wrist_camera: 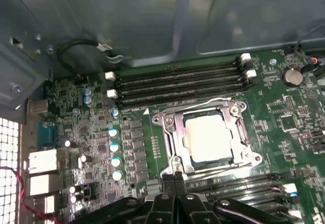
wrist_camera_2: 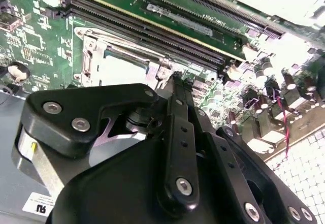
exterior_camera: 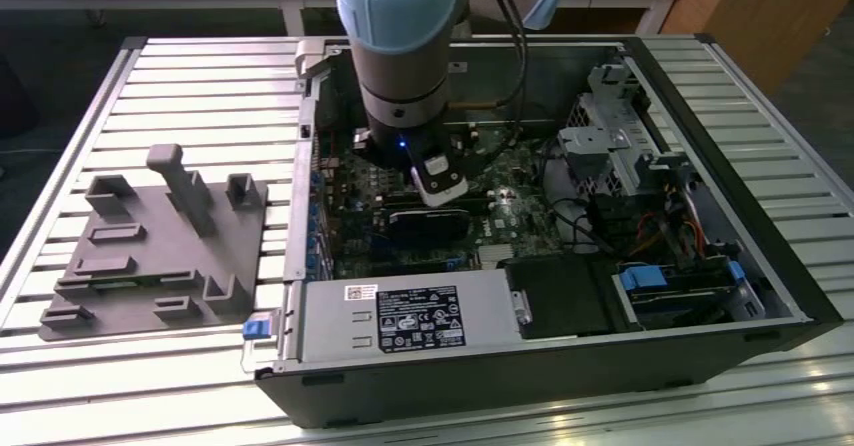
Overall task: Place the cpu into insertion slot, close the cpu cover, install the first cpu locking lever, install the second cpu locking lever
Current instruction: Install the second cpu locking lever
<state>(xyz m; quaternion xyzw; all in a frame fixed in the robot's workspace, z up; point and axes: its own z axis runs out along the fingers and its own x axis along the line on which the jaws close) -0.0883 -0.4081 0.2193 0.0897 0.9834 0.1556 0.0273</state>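
My arm [exterior_camera: 400, 56] reaches steeply down, wrist pointing almost straight below. My claw [wrist_camera: 174, 176] hangs at its end, its two fingers [wrist_camera: 168, 183] pressed flat together, nothing between them.

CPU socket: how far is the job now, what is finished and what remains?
Done: the cpu sits in the socket and the cpu cover lies closed around it. In hand: the gripper, fingers together, is at the socket's edge. Left: I cannot tell whether the locking levers are latched.
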